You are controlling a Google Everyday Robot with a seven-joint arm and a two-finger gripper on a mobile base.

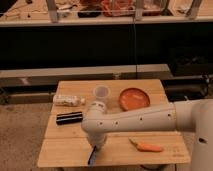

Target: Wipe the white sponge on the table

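The table (pixel 60 150) is a small top of light tan planks. My gripper (pixel 94 149) points down over its front edge, left of the middle, at the end of my white arm, which reaches in from the right. It is shut on the white sponge (pixel 92 157), a thin blue-grey pad that hangs below the fingers and touches the tabletop close to the front edge. My wrist hides the upper part of the sponge.
A white bottle (pixel 68 100) lies at the back left, with a black bar (pixel 69 118) in front of it. A clear cup (pixel 102 92) and an orange plate (pixel 134 98) stand at the back. A carrot (pixel 145 147) lies at the front right.
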